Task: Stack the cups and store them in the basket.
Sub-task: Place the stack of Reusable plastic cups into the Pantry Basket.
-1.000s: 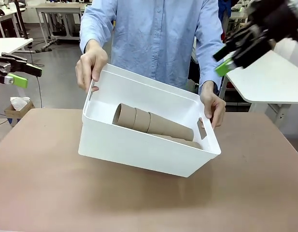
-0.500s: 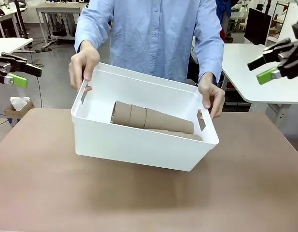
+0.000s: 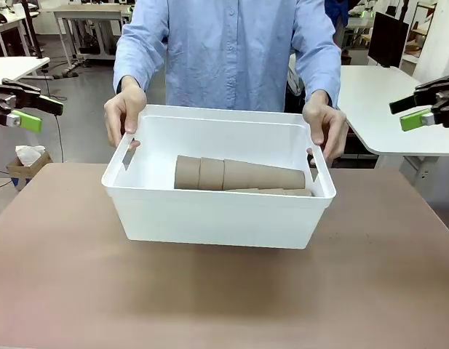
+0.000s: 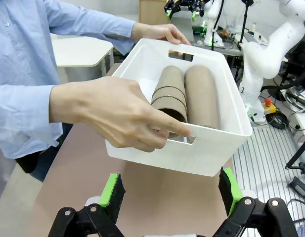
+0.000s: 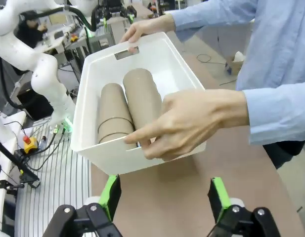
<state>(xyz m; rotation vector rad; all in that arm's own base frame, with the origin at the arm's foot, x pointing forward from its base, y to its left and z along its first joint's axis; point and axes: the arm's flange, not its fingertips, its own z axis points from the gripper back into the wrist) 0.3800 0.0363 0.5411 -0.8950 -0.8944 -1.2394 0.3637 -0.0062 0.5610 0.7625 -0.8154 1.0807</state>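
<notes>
While both claws hang spread and empty off table ends, left gripper [image 3: 20, 109] and right gripper [image 3: 426, 107] sit well apart from basket [image 3: 209, 211]. Basket between them at mid-table, gripped at both short ends by person's hands [image 3: 124, 110]. Cups [image 3: 231, 174] lie nested inside, long axis running claw to claw. Hands nearer than either claw.

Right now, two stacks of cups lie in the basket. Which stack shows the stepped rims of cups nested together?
The stack nearer the person's body, in the basket: rims step along its length. The other stack, on the robot's side, shows stepped rims too.
</notes>
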